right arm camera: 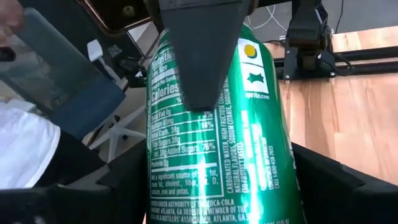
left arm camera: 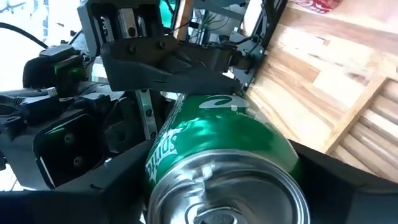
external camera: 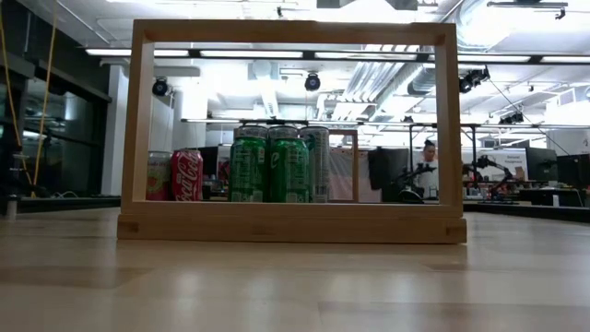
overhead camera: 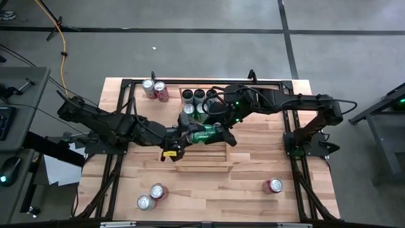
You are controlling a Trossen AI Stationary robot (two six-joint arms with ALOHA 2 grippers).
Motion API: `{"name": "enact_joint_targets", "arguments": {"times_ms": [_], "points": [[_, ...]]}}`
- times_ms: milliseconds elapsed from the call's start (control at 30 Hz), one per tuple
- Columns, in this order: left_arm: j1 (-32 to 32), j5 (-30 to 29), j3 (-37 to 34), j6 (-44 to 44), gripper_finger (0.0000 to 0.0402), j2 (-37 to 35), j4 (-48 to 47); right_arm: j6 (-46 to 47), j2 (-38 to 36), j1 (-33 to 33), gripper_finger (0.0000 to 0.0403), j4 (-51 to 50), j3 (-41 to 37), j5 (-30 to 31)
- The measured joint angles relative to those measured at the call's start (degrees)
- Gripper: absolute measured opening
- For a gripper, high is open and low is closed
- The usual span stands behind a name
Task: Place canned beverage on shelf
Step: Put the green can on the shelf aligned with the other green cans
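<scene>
1. A green can point(overhead camera: 204, 133) lies on its side in mid-air above the shelf point(overhead camera: 201, 157), near the middle of the bench point(overhead camera: 253, 183), and both arms meet at it.
2. The left claw point(overhead camera: 188, 134) reaches in from the left side of the high view; its wrist view shows the silver lid end of the green can point(left arm camera: 224, 168) between its two dark fingers point(left arm camera: 93, 205), and it is opening to let go of that end.
3. The right claw point(overhead camera: 223, 131) comes in from the right side; in its wrist view the can's printed side point(right arm camera: 217, 124) fills the space between its own fingers point(right arm camera: 336, 186), with one finger of the other claw lying across the label (a dark wedge).
4. The right claw actually grips the can.
5. The shelf is the light-wood slatted rack below the can; at its far end stand several upright cans point(overhead camera: 197, 101), which the low view shows as green cans point(external camera: 270, 169) inside the wooden end frame point(external camera: 293, 221).
6. Two red cans point(overhead camera: 155, 90) stand beside the shelf's far left corner, two more cans point(overhead camera: 152, 196) stand near the front left of the bench, and one red can point(overhead camera: 273, 185) stands at the front right.
</scene>
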Motion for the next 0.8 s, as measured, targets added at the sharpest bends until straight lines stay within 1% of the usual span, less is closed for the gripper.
{"name": "enact_joint_targets", "arguments": {"times_ms": [67, 133, 267, 333, 400, 500, 567, 600, 633, 700, 800], "points": [[0.0, -0.9, 0.0, -2.5, 0.0350, 0.0, -0.1, -1.2, -0.4, 0.0, 0.0292, -1.4, 0.0, -0.3], [0.0, -3.3, 0.0, -5.9, 0.0369, 0.0, -0.4, -2.2, -0.9, 0.0, 0.0292, -2.7, 0.0, -0.3], [0.0, -10.2, 0.0, -14.7, 0.0380, -0.2, -3.7, -3.4, -2.7, -1.0, 0.0292, -9.5, 0.0, -0.2], [0.1, -12.9, 0.0, -20.6, 0.0380, -0.8, -7.5, -3.7, -3.6, -1.4, 0.0292, -13.2, 0.0, 1.6], [0.1, -13.4, 0.0, -30.5, 0.0379, -1.3, -12.4, -4.2, -4.7, -1.6, 0.0292, -19.5, 0.0, 3.9], [1.1, -10.8, -0.6, -52.0, 0.0379, -3.0, -21.9, -4.5, -5.5, -1.2, 0.0292, -28.6, 0.0, 8.2], [1.9, -8.8, -3.8, -65.1, 0.0379, -5.1, -24.3, -4.8, -5.5, -0.4, 0.0292, -33.6, 0.0, 10.5], [2.0, -8.3, -6.3, -70.1, 0.0379, -6.4, -24.5, -4.8, -5.7, 0.1, 0.0292, -35.3, -0.3, 11.0], [2.0, -8.2, -9.3, -74.4, 0.0379, -7.9, -23.4, -4.7, -6.1, 0.6, 0.0292, -35.4, -1.1, 11.2], [1.0, -8.0, -16.2, -81.6, 0.0380, -11.1, -16.6, -3.1, -7.9, 1.4, 0.0292, -33.1, -5.0, 11.2], [-1.7, -8.0, -27.7, -91.5, 0.0380, -16.4, -2.0, 2.2, -12.6, 2.8, 0.0292, -27.3, -15.6, 11.0]]}}
